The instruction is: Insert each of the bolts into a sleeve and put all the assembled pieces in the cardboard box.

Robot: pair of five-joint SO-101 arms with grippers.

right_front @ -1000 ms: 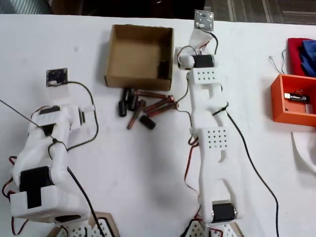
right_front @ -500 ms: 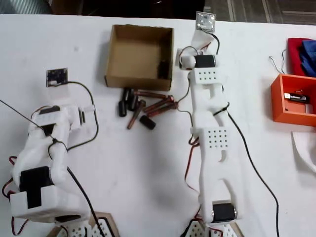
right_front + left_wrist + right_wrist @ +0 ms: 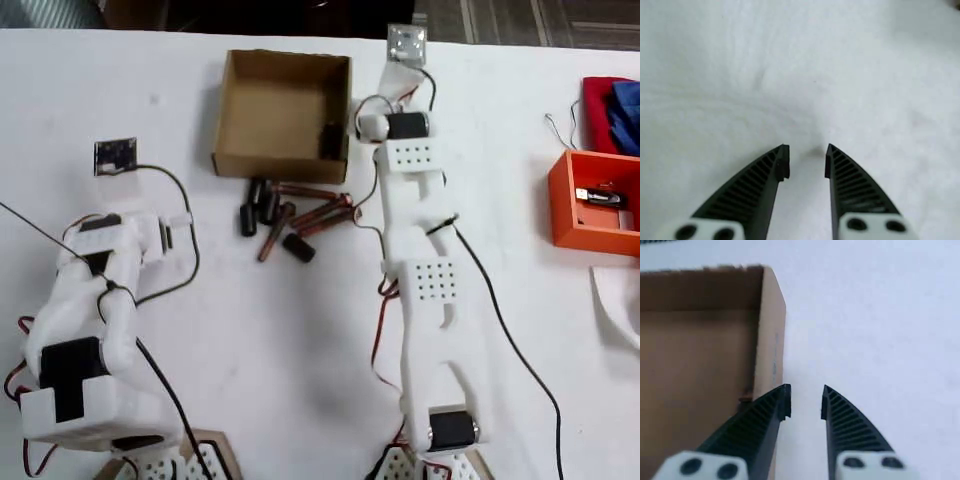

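The cardboard box [image 3: 222,112] stands open at the back of the table, with one dark piece [image 3: 330,140] against its inner right wall. In front of it lies a loose heap: reddish-brown bolts [image 3: 320,215] and short black sleeves [image 3: 248,218], one sleeve [image 3: 298,248] nearest the arms. The right arm [image 3: 425,280] stretches up the table to the box's right side. My right gripper [image 3: 805,402] is open and holds nothing, just outside the box wall [image 3: 767,330]. The left arm [image 3: 95,300] sits folded at the left. My left gripper [image 3: 806,161] is open over bare white table.
An orange tray [image 3: 590,205] and a red cloth [image 3: 605,105] lie at the right edge. A small circuit board [image 3: 115,155] on a black cable sits left of the box. Red and black wires trail beside both arms.
The right arm's wrist has shifted slightly left, toward the box's right wall. The left arm and the heap of parts have not moved.
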